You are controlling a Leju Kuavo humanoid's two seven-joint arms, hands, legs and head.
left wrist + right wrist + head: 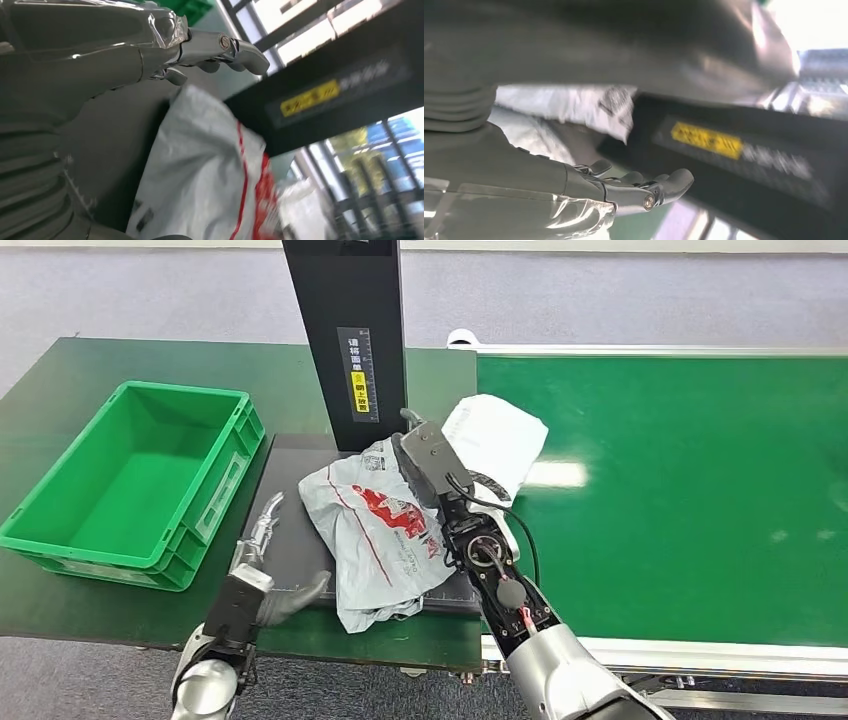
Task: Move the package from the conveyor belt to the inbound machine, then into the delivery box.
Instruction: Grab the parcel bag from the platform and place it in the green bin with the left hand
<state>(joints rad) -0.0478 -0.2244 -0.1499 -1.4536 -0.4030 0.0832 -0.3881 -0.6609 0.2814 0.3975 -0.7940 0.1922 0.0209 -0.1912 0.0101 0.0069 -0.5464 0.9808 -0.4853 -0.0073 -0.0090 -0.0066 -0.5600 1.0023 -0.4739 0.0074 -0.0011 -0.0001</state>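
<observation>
A grey package point(375, 530) with red print lies crumpled on the black platform point(295, 510) of the inbound machine, at the foot of its black column point(345, 340). My right hand point(430, 455) lies over the package's far right edge next to the column, fingers stretched out and holding nothing; the right wrist view shows this hand point(589, 185) flat beside the package point(574, 100). My left hand point(262, 565) hovers open over the platform, left of the package. The left wrist view has its fingers point(220, 47) spread above the package point(200, 170).
A green crate point(180, 390) stands on the dark table left of the platform. A white package point(500, 435) lies at the near end of the green conveyor belt point(680, 470), just behind my right hand. A yellow label point(361, 385) marks the column.
</observation>
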